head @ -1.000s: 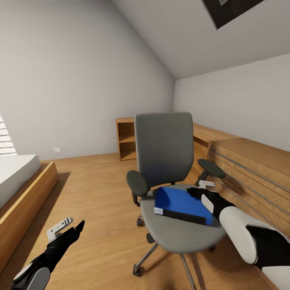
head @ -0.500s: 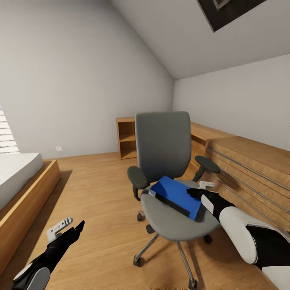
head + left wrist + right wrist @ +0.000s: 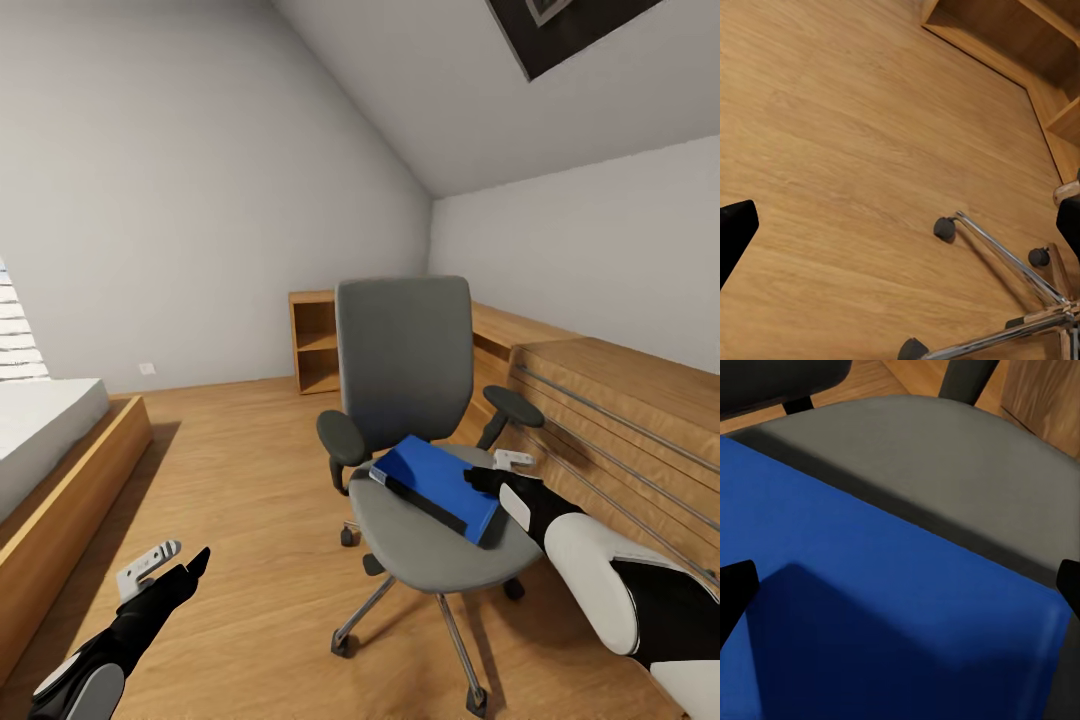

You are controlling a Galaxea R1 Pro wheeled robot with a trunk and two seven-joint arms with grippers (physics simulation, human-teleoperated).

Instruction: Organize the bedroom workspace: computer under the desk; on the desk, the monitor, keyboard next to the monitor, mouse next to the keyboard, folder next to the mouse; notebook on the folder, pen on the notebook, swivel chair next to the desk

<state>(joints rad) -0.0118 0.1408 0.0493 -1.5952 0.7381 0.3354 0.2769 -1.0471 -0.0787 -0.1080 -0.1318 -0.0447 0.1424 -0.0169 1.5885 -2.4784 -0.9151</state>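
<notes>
The swivel chair (image 3: 405, 370) stands in the middle of the room with a grey seat and back and black armrests. The bright blue folder (image 3: 435, 485) lies flat on its seat, turned at an angle. My right gripper (image 3: 495, 468) hovers open at the folder's right edge, just above the seat. In the right wrist view the folder (image 3: 870, 607) lies between and below the spread fingers of this gripper (image 3: 900, 585), with the grey seat (image 3: 945, 457) beyond. My left gripper (image 3: 178, 556) hangs open over the floor, left of the chair. In the left wrist view it (image 3: 900, 225) looks down at the chair's chrome base (image 3: 1012, 262).
A bed (image 3: 50, 450) with a wooden frame stands at the left. A low light-wood shelf cabinet (image 3: 315, 345) sits against the back wall. A long wooden slatted unit (image 3: 620, 410) runs along the right, close behind the chair. Bare wood floor (image 3: 240, 480) lies between bed and chair.
The chair has turned and rolled slightly away, and the folder on it now lies more slantwise. The view has shifted a little. Both grippers keep their places in the picture.
</notes>
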